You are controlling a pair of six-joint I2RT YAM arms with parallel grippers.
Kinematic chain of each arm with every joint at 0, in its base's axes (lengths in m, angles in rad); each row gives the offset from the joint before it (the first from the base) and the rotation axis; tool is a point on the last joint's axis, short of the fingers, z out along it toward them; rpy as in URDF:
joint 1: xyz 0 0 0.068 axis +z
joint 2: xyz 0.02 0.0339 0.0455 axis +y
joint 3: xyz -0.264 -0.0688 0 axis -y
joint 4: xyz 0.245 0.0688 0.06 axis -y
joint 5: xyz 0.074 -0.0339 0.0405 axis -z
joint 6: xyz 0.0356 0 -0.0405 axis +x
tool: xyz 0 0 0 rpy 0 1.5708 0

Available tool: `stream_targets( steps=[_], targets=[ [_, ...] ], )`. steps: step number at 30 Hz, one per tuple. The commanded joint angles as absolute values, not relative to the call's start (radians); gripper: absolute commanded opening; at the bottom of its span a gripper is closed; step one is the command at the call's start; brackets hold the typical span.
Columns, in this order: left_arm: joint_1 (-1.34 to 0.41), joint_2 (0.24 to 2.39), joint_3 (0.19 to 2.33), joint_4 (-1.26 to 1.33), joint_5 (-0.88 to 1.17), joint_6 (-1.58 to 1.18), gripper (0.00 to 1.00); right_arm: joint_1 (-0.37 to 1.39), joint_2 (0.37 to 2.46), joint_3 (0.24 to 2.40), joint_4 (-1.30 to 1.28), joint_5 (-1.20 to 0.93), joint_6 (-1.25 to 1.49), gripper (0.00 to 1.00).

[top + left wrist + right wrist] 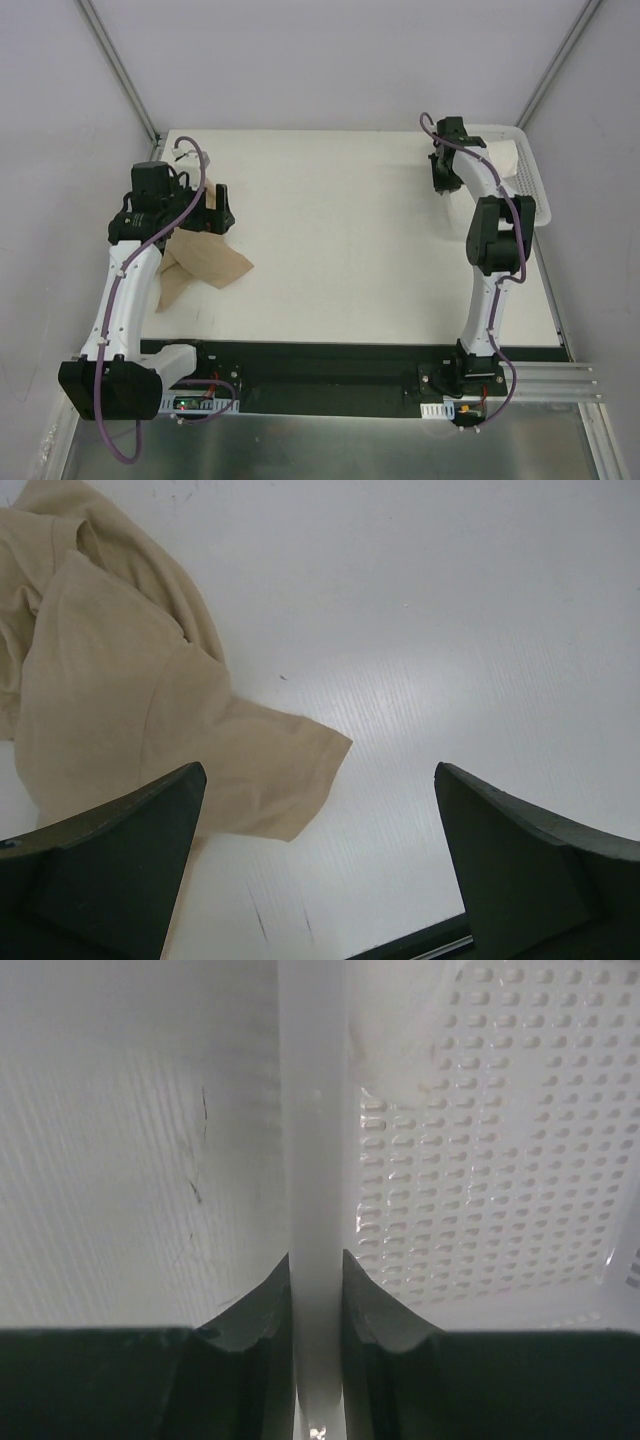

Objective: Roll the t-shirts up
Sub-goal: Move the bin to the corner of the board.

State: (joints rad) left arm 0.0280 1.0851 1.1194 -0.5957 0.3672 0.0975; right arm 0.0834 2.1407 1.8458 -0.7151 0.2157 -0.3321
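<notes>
The tan t-shirt lies crumpled on the left of the white table. In the left wrist view the tan t-shirt fills the upper left, one sleeve pointing right. My left gripper hangs over the shirt's far edge, open and empty, its left finger over the cloth. My right gripper is at the back right, shut on the white mesh basket's rim, which runs up between its fingers. A white bulge in the basket may be the white t-shirt; I cannot tell.
The white mesh basket stands in the table's back right corner, and its perforated floor shows in the right wrist view. Grey walls close in the left, back and right. The table's front edge meets a black rail.
</notes>
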Motion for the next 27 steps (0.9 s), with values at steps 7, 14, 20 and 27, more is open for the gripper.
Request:
stream_targets(
  steps=[7,14,20,27],
  targets=[
    [0.035,1.157,1.203,-0.63,0.325,0.202,0.99,0.074,2.246,1.987,-0.672,0.307,-0.239,0.01],
    [0.035,1.16,1.177,-0.63,0.295,0.276,0.99,0.043,2.26,1.983,-0.652,0.201,-0.422,0.01],
    [0.034,1.135,1.141,-0.63,0.308,0.275,0.99,0.025,2.267,1.994,-0.626,0.222,-0.5,0.01],
    [0.035,1.112,1.095,-0.632,0.275,0.294,0.99,0.029,2.276,2.012,-0.606,0.224,-0.505,0.01]
  ],
)
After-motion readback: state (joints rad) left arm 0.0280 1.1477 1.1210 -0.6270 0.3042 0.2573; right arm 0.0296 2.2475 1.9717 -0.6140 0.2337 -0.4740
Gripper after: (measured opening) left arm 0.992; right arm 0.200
